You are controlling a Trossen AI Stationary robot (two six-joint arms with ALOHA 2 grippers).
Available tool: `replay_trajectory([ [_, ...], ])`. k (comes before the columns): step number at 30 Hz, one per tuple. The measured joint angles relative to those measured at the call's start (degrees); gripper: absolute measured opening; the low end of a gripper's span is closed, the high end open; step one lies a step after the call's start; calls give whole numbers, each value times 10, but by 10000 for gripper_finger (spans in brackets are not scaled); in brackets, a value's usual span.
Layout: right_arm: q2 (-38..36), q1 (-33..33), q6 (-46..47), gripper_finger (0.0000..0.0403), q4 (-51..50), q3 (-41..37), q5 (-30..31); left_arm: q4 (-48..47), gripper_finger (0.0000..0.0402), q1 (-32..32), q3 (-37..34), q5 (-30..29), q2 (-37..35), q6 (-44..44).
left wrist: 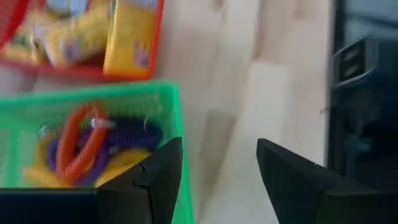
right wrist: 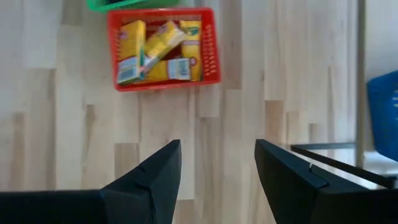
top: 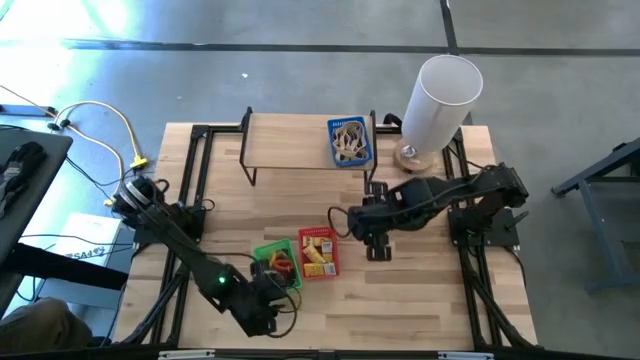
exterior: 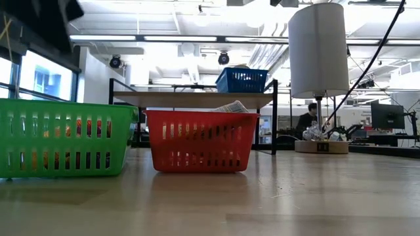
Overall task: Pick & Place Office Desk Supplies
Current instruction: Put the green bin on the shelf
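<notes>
A green basket [top: 275,262] holds coiled orange, purple and yellow rings [left wrist: 93,146]. Against its right side stands a red basket [top: 318,252] of yellow-white packets [right wrist: 158,50]. A blue basket [top: 348,140] with tan rubber-band loops stands on a raised wooden shelf [top: 290,140] at the far side. My left gripper [left wrist: 219,152] is open at the green basket's near right corner [top: 268,298], with nothing between its fingers. My right gripper [right wrist: 217,152] is open above bare wood to the right of the red basket [top: 372,243], with nothing between its fingers.
A tall white cylinder [top: 440,100] stands on a round base at the far right corner. Black frame rails [top: 190,180] run along the table's left and right sides. Bare wood [top: 400,300] lies near the front edge. A person [exterior: 307,119] sits in the room beyond.
</notes>
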Motion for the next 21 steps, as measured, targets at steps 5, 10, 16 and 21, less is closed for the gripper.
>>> replay_trajectory([
  [5,0,33,12,193,27,-19,0,-48,200,3,8,27,32,-35],
  [10,0,56,17,193,54,-48,2,-46,200,6,9,70,49,-28],
  [16,0,76,44,193,113,-88,1,-72,200,9,8,68,71,-27],
  [21,1,92,46,193,168,-121,2,-82,200,14,8,65,78,-30],
])
